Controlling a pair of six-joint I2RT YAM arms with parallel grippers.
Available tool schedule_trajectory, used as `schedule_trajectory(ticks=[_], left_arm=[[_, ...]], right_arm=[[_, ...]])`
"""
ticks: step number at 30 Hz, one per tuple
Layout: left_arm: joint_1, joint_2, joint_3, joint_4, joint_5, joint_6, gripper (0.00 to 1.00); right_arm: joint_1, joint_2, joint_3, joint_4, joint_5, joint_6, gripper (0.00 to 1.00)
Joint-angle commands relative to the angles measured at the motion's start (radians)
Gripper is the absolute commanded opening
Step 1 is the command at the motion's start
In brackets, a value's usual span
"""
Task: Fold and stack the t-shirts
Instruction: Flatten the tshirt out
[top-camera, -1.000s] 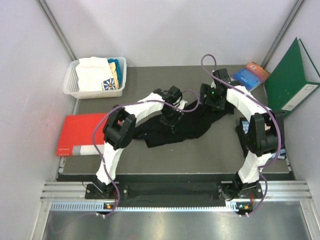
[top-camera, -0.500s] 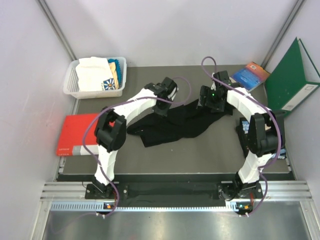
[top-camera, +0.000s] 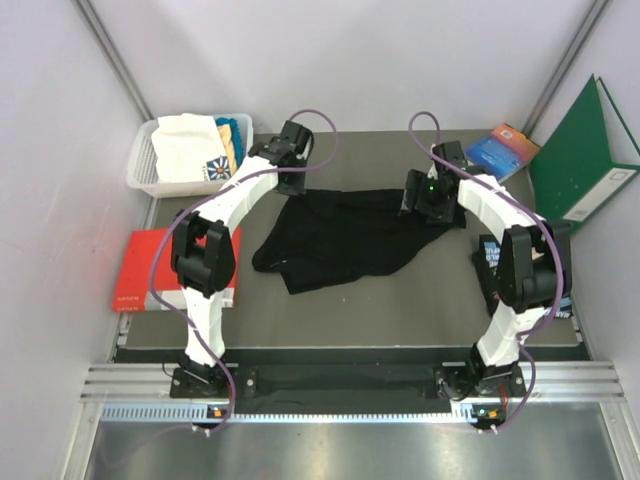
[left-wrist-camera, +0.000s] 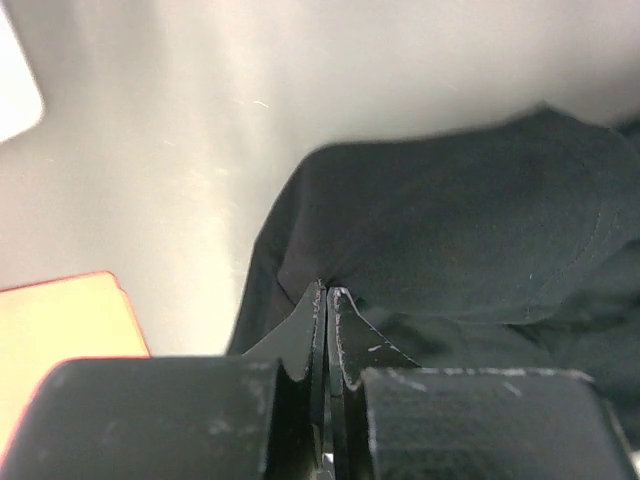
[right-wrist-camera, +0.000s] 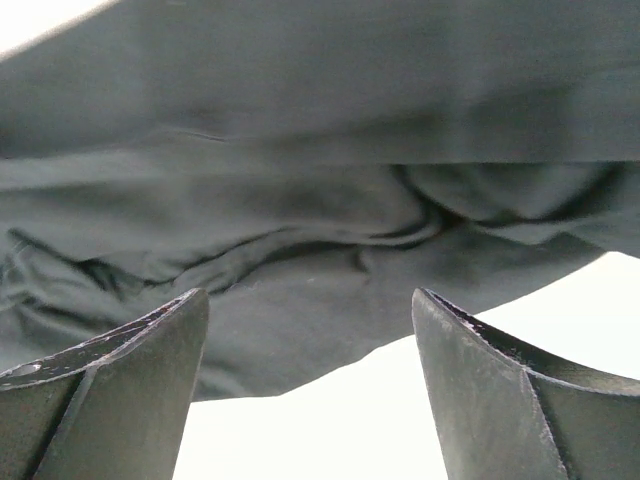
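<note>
Now pinching black t-shirt at its far-left corner with left gripper; jaws pressed together, thin ridge of dark cloth caught between the tips in the left wrist view. Holding right gripper over the shirt's far-right end, jaws spread wide, gripping nothing; rumpled black cloth lying under and between the fingers in the right wrist view, contact impossible to tell.

Noting shirt position: mid-table, between the two arms, partly spread, right portion bunched. Long axis running roughly left to right along the far edge, sagging toward the near-left. Noting other shirts, white and teal, sitting in white basket at far-left, well apart from the black one; red book lying near-left of the shirt, not touching.

Judging step in hand: spreading the shirt flat before the first fold.

Judging key relation: both grippers sitting on the far edge, one at each end, cloth spanning that line between them. Right end lying directly beneath the right gripper, so expecting a straight drop and close there, no sideways reach. Right arm being nearer the bunched portion.

Flagging risk: pulling with only one corner pinned and dragging the whole shirt leftward.
</note>
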Motion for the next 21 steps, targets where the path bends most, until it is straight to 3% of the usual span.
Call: schedule_trajectory(ticks=[1,7,13,15,16,19,21], left_arm=[[0.055,0.067,0.089,-0.023,-0.058,-0.028,0.00],[0.107,0.117,0.134,-0.043,-0.063,-0.043,0.00],[0.155,0.171,0.190,-0.089,-0.129,-0.097,0.00],[0.186,0.212,0.238,-0.113,-0.039,-0.108,0.27],[0.190,0.219,0.253,-0.118,-0.004,-0.094,0.54],[0.180,0.193,0.238,-0.055,0.105,-0.071,0.99],[0.173,0.159,0.183,0.032,0.174,-0.062,0.99]], right_arm=[[-0.063,-0.053,0.037,0.045,0.071,0.017,0.82],[-0.162,-0.076,0.032,0.131,0.059,0.032,0.82],[-0.186,-0.004,0.105,0.139,-0.016,0.031,0.81],[-0.186,0.007,0.109,0.147,-0.036,0.040,0.78],[-0.186,0.015,0.109,0.150,-0.048,0.041,0.77],[-0.184,0.022,0.105,0.159,-0.054,0.043,0.77],[-0.184,0.030,0.109,0.156,-0.059,0.038,0.77]])
